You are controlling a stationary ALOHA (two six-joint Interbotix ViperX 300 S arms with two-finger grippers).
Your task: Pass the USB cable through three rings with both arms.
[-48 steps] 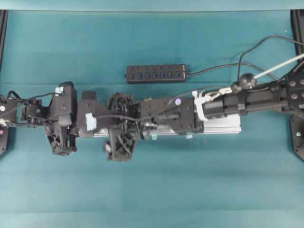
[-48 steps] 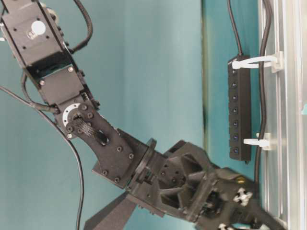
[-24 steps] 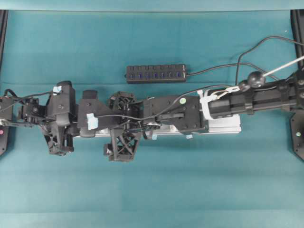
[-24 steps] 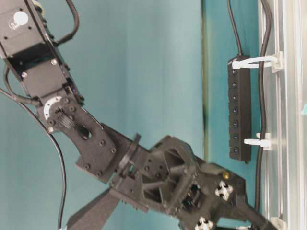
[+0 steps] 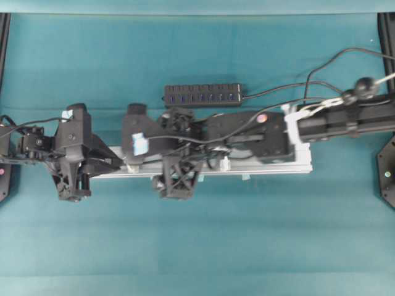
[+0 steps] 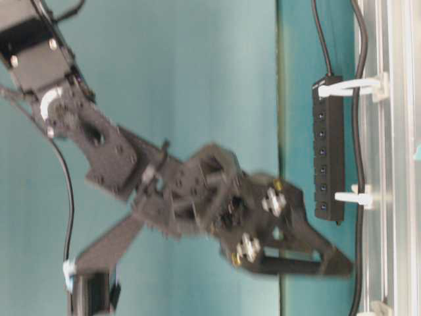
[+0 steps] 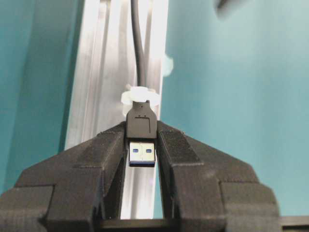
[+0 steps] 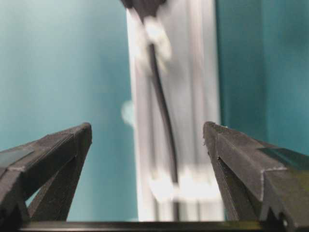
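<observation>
Inspection of the left wrist view shows the left gripper with its jaws clenched on the black plug of the USB cable, silver tip pointing back toward the camera. Its cord runs away along the aluminium rail and passes through a whitish ring just beyond the plug. In the table-level view we see the cord lying along the rail past two further rings.

The right gripper hangs over the rail with jaws released and nothing between them.

We judge these risks: a hard pull could drag the cord tight against a ring post, or the plug could slip in the pinch. The right arm, moving fast and blurred, could snag the cord.

We find no legible brand or writing; the multi-port hub shows blue ports only.
</observation>
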